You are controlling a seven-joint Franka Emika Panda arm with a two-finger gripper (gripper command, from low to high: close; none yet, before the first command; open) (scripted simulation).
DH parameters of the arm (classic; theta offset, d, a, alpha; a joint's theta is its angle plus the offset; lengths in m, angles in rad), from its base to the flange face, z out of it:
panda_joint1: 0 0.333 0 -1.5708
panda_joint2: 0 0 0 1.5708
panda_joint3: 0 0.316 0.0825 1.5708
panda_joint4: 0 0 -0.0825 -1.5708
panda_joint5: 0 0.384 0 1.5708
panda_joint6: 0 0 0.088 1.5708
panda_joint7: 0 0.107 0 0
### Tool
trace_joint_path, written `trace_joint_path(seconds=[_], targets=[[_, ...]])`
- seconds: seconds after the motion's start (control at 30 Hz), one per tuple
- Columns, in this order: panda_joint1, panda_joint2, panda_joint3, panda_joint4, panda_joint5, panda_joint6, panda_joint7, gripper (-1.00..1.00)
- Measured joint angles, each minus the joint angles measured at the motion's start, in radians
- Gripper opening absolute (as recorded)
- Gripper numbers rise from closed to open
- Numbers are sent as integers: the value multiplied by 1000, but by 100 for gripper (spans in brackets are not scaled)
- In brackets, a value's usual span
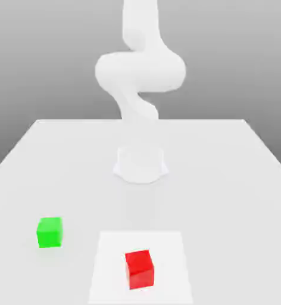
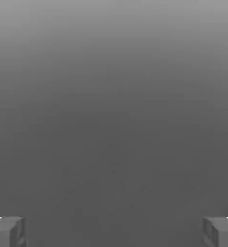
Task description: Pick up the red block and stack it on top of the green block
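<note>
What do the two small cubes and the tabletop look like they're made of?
Small bright red cube: uniform colour, matte faces, no grain or glare; probably painted wood or plastic, which one is unclear. Small bright green cube: same flat matte look. White flat tabletop: smooth, featureless, softly diffuse, like laminate; the render leaves the material open.

A white table (image 1: 226, 179) is seen against a plain grey backdrop (image 1: 41, 59). A brighter white square patch (image 1: 172, 250), possibly a mat or only a marking, is laid near the front edge.
</note>
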Motion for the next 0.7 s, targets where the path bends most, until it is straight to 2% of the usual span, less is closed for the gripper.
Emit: trace_joint_path(seconds=[0.7], targets=[[55, 767, -54, -245, 28, 352, -212, 0]])
